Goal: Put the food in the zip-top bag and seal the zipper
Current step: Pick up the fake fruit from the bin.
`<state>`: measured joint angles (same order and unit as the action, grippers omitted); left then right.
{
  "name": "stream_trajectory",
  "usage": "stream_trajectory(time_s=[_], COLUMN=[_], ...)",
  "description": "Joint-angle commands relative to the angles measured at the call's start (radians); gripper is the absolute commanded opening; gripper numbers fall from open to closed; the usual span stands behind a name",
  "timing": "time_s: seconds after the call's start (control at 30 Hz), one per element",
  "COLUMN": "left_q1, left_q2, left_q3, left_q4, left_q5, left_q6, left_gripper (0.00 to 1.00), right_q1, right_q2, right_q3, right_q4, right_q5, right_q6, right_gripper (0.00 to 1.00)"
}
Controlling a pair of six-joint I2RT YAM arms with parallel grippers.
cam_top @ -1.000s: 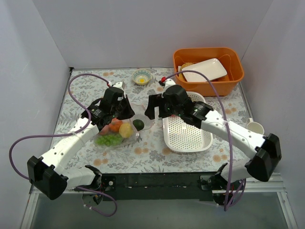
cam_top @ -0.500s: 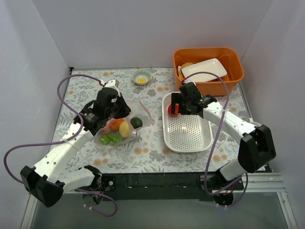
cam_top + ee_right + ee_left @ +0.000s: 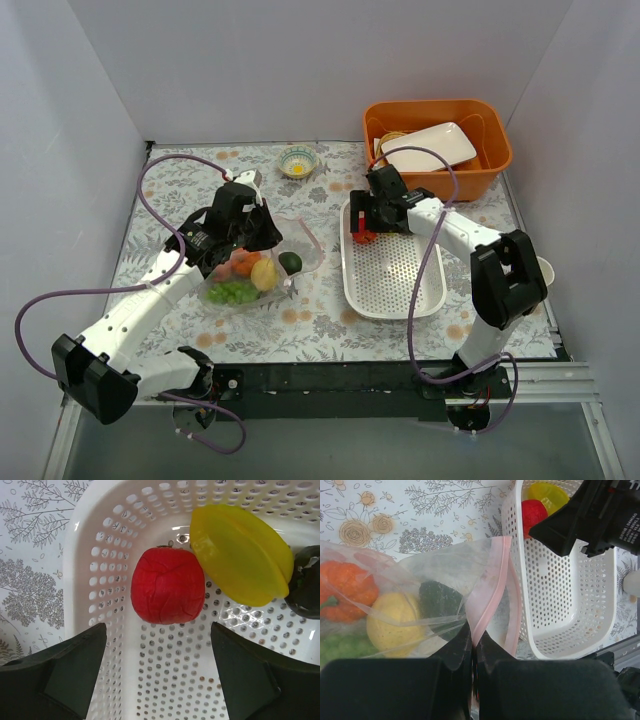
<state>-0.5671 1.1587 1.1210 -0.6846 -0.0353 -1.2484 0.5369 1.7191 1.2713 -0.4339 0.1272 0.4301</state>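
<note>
My left pincer (image 3: 474, 641), clamped on the rim of the zip-top bag (image 3: 445, 565), apparently props the mouth open; my right pincer (image 3: 157, 645), fingers apart, hovers over the red fruit (image 3: 167, 586).

Clear, crinkly, light-catching plastic film for the zip-top bag (image 3: 445, 562); smoother matt pink strip for the zipper (image 3: 492, 575). Glossy white moulded plastic, perforated, for the basket (image 3: 95, 595). Dull, finely creased skin on the red fruit (image 3: 167, 586); smooth waxy sheen on the yellow fruit (image 3: 240, 562). Shiny orange plastic for the bin (image 3: 480, 180). Matt floral-printed covering on the table (image 3: 330, 320).
</note>
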Motion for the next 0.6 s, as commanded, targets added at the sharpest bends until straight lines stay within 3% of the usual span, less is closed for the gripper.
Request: stream_trajectory(time_s=[0.0, 0.07, 0.2, 0.4, 0.57], left_q1=[-0.005, -0.005, -0.005, -0.005, -0.005], left_q2=[-0.004, -0.004, -0.011, -0.004, -0.004], left_q3=[0.005, 0.003, -0.004, -0.006, 0.006], left_q4=[-0.001, -0.003, 0.0, -0.003, -0.01], left_q5=[0.023, 0.023, 0.02, 0.021, 0.012], left_q6=[0.011, 0.01, 0.001, 0.007, 0.0], left_gripper=[0.0, 0.0, 0.0, 0.0, 0.0], right_q1=[-0.008, -0.008, -0.009, -0.009, -0.009], right_q2=[0.04, 0.059, 0.073, 0.092, 0.145], right_q3=[0.045, 0.042, 0.036, 0.048, 0.059], right_q4=[0.072, 0.08, 0.107, 0.124, 0.107], right_q5=[-0.027, -0.021, -0.011, -0.001, -0.018], right_q6=[-0.014, -0.013, -0.017, -0.024, -0.002], right_gripper=[0.88, 0.81, 0.77, 0.79, 0.74])
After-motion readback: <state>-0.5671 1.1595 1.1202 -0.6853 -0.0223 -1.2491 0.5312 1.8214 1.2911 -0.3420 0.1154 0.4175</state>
